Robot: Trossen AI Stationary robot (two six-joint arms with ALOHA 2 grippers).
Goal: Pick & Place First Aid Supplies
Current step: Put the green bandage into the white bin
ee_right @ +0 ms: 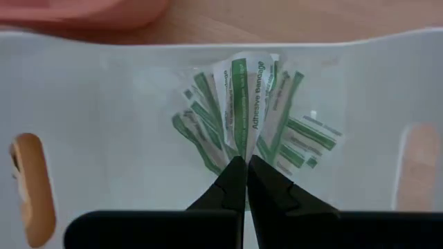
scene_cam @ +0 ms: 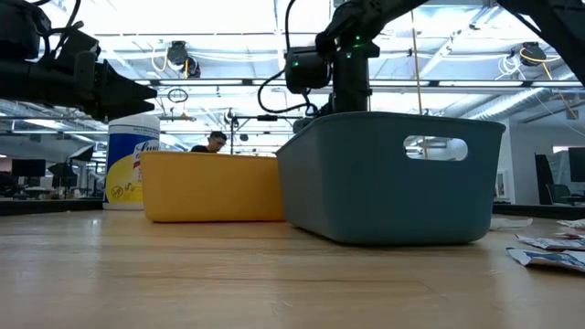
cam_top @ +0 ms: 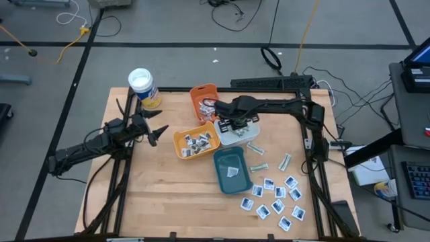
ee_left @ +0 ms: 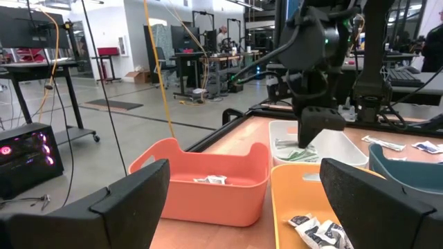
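My right gripper point(ee_right: 245, 166) hovers over the white tray point(cam_top: 236, 136), its fingers pointing down, shut on a narrow green-and-white bandage strip point(ee_right: 240, 97). More strips point(ee_right: 287, 138) lie fanned on that tray's floor. Square white sachets point(cam_top: 277, 199) are spread on the table near its right front. A few strips point(cam_top: 256, 147) lie beside the white tray. Sachets also lie in the yellow tray point(cam_top: 195, 142), the coral tray point(cam_top: 203, 99) and the teal tray point(cam_top: 232, 170). My left gripper point(cam_top: 156, 132) waits open, left of the yellow tray. My right gripper pinches the bandage strip by one end point(ee_right: 240, 151) between its two fingertips, coming from above and pointing down. The strip's free length runs out past the fingertips, over the strips in the white tray. Whether it is lifted clear of them, I cannot tell.
A white-lidded canister with a yellow label point(cam_top: 143, 88) stands at the table's far left. The four trays crowd the table's middle. Bare wood shows at the near left point(cam_top: 154, 202). In the low view the teal tray point(scene_cam: 393, 178) and yellow tray point(scene_cam: 215, 187) stand side by side.
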